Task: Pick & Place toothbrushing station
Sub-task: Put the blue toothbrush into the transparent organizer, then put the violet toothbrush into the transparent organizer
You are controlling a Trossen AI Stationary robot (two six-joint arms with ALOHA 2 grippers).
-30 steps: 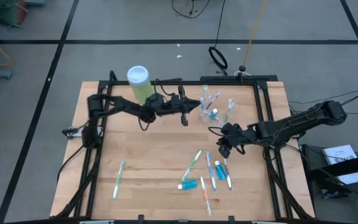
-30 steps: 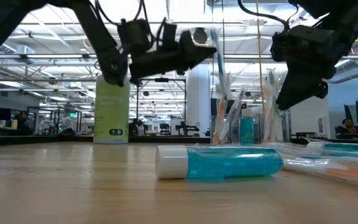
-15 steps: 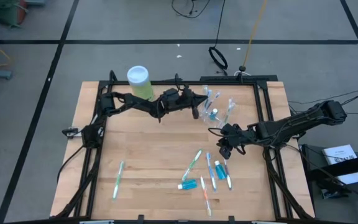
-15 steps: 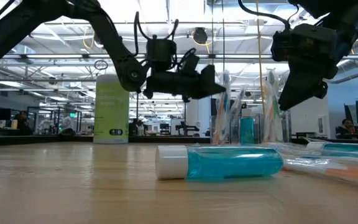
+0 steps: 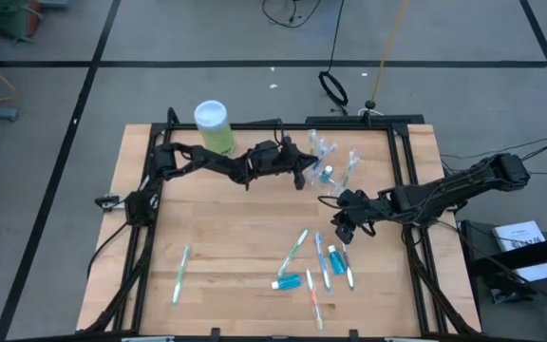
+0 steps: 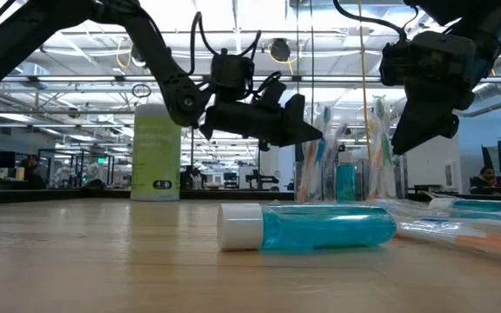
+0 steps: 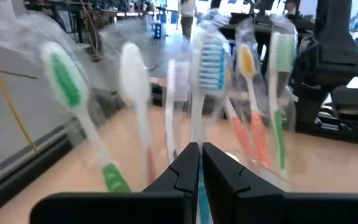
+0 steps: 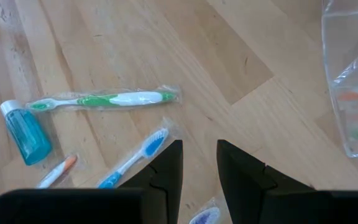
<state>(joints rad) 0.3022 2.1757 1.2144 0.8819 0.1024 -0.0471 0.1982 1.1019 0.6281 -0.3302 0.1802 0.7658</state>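
Wooden table bears scattered toothbrushes (wrapped), small blue bottles, canister.

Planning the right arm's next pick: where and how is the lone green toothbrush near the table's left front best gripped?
Grip the green toothbrush at mid-handle, coming straight down with jaws across its narrow width. It lies flat on the table, apart from the others, so both sides are free.

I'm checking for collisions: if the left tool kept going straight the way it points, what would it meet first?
Probably the blue-bristled toothbrush standing in the clear cup, dead ahead of the left tool; depth is unclear.
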